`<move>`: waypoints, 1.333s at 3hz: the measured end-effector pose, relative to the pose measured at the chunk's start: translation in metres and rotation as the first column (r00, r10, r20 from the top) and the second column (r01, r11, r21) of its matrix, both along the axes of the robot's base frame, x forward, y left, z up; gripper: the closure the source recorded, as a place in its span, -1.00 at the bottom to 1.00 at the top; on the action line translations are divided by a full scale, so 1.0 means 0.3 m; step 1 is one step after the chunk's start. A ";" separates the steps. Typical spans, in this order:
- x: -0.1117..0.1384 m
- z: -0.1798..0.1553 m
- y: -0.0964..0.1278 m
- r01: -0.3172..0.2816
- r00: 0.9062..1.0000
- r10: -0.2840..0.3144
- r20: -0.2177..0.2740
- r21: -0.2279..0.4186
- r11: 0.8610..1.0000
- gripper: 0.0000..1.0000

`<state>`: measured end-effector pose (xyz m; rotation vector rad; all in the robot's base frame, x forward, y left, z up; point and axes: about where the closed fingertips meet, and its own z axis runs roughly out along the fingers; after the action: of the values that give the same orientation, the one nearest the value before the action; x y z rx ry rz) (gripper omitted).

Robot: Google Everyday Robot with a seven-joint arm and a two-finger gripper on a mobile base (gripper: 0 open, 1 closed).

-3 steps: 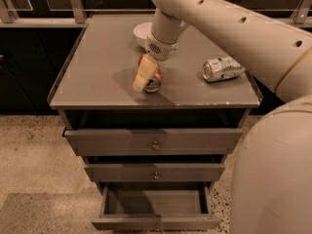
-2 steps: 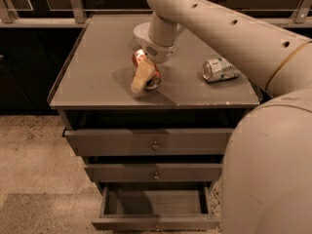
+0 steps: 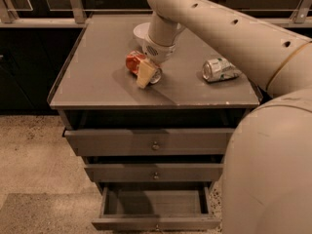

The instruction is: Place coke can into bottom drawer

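A speckled pale floor (image 3: pixel 34 155) is seen below the grey counter (image 3: pixel 97 89), dark cabinets (image 3: pixel 24 72) behind it; the gripper (image 3: pixel 146 71) is held at the counter's middle.

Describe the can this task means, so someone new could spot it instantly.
Look at the flat grey cabinet top above the three drawers. Near its middle, right at the pale arm's pincer, is a small red-orange aluminium can, tilted over. The silver-and-green can lying apart toward the right edge is not it.
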<state>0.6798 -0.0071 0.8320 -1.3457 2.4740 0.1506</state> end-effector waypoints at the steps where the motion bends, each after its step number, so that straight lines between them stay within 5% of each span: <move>1: 0.000 0.000 0.000 0.000 1.000 0.000 0.000 0.000 1.000 0.28; 2: 0.000 0.000 0.000 0.000 1.000 0.000 0.000 0.000 1.000 0.75; 3: -0.011 0.016 0.002 -0.041 0.999 0.042 -0.016 0.053 0.998 1.00; 4: -0.127 0.106 -0.074 -0.067 0.997 0.072 -0.024 0.169 0.983 1.00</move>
<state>0.6418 -0.0293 0.8636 -1.3670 2.3787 0.3887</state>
